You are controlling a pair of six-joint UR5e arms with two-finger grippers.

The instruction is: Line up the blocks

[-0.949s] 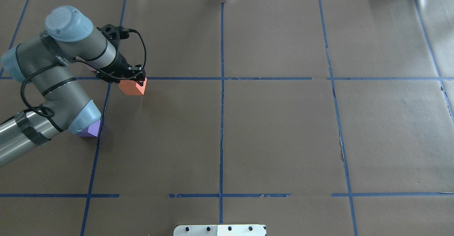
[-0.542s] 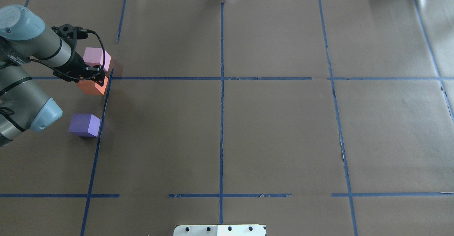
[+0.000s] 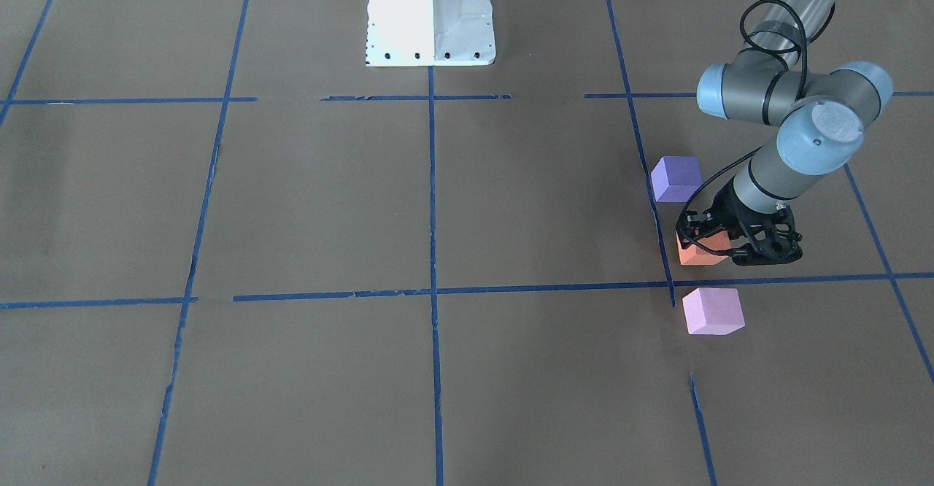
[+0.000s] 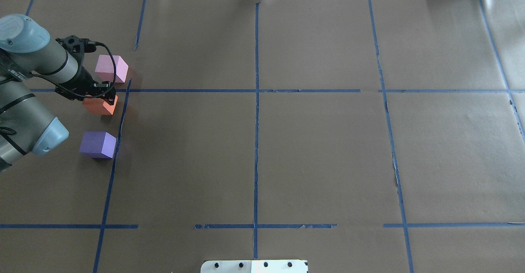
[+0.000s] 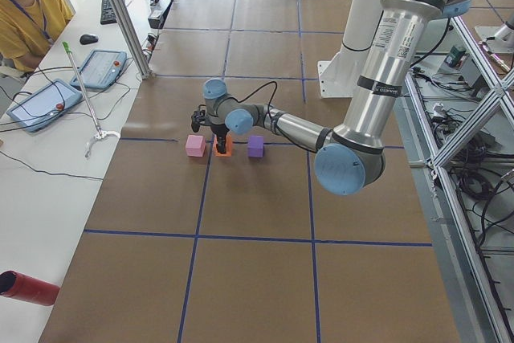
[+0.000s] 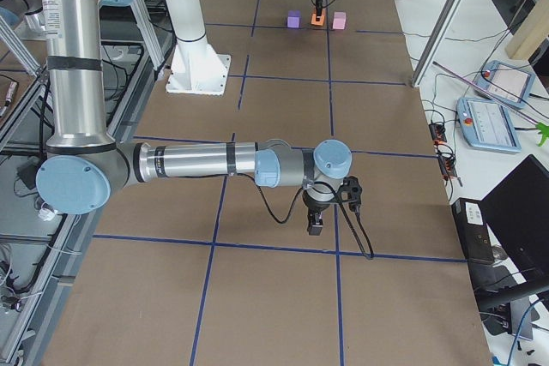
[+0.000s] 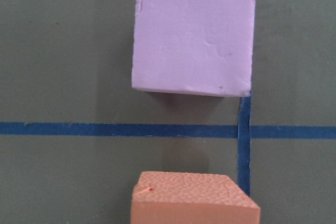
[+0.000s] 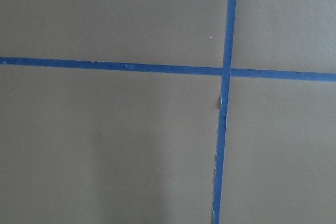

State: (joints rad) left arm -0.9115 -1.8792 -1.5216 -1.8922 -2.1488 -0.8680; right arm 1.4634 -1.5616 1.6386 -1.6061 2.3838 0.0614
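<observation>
My left gripper (image 4: 102,96) is opening to let go of the orange block (image 4: 98,106), which rests on the brown paper, between the other two blocks. The pink-lilac block (image 4: 111,69) lies just beyond it, across a blue tape line. The violet-purple block (image 4: 98,144) lies nearer to me. The three stand roughly in a row in the front view: purple (image 3: 676,178), orange (image 3: 697,254), pink (image 3: 713,311). The left wrist view shows the orange block (image 7: 194,198) below the pink one (image 7: 193,35). My right gripper (image 6: 316,222) hangs over bare paper; I cannot tell its state.
Blue tape lines (image 4: 256,101) divide the brown paper into a grid. The white robot base (image 3: 430,15) stands at the table's near-middle edge. A person (image 5: 28,14) sits at a side table with tablets (image 5: 100,68).
My left gripper has carried the orange block leftward, across the vertical tape line, to a spot between the pink and purple blocks, then slightly toward me and lower.
</observation>
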